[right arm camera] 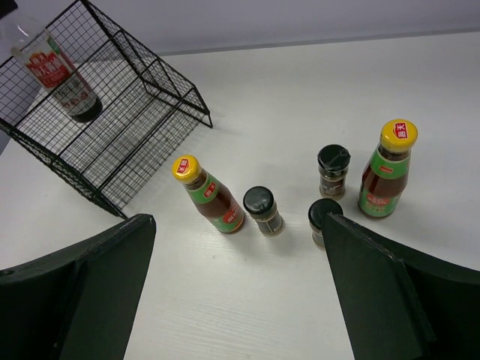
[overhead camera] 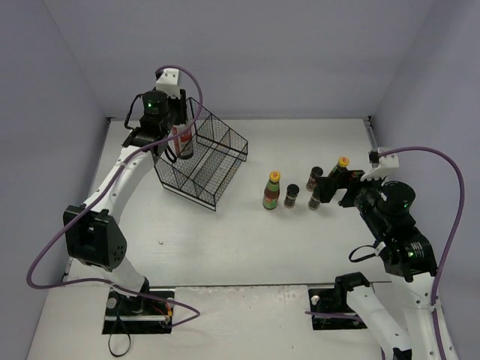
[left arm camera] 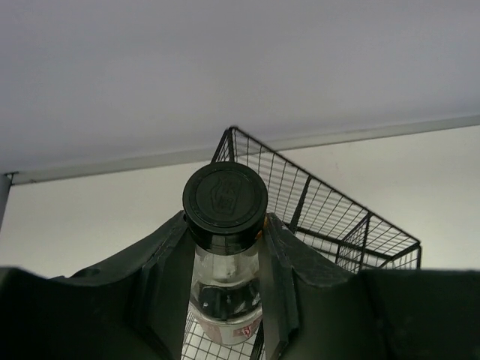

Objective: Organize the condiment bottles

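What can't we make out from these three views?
Top view: the left arm covers part of the tall bottle, so whether it rests on the basket floor is unclear.
Left wrist view: the left gripper hides part of the bottle.
Right wrist view: the frame edge cuts off the bottle's cap; the right gripper hides the nearest jar's lower part.
Labels: text too small to read in any view.

Both arms point(overhead camera: 120, 172) are white with black joints point(overhead camera: 94, 238) and purple cables point(overhead camera: 182, 68).
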You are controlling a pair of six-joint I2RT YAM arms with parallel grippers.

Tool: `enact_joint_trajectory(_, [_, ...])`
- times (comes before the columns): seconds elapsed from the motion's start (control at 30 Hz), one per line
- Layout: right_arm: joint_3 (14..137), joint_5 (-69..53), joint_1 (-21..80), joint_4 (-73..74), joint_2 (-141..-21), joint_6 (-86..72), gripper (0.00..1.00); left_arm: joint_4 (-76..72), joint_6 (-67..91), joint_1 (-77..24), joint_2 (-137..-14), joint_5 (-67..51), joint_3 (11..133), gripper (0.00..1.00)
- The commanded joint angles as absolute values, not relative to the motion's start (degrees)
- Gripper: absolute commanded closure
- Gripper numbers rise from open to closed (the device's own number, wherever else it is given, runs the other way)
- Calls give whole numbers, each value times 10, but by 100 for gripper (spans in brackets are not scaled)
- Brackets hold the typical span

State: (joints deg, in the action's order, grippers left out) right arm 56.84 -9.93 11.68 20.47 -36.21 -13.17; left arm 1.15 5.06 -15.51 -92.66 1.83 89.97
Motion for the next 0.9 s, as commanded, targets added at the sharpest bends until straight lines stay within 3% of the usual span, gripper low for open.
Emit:
enact_joint_trajectory(0.0, [567,-112,119,165,-361,-138,0,-146,76,-143,-869,9,896,100])
enact_joint_trajectory(0.43, [541,-121,119,162,-355,-143,0,-261,110,-122,-848,0,774,91])
enact_joint_trajectory(0.57, [536,-122,120,160,-355,-144,0,-281,110,-122,-839,-15,737,81])
enact_joint_trajectory(0.87, [532,-125,119,157,-354,-143,0,-264,106,-122,-819,-40,715,48])
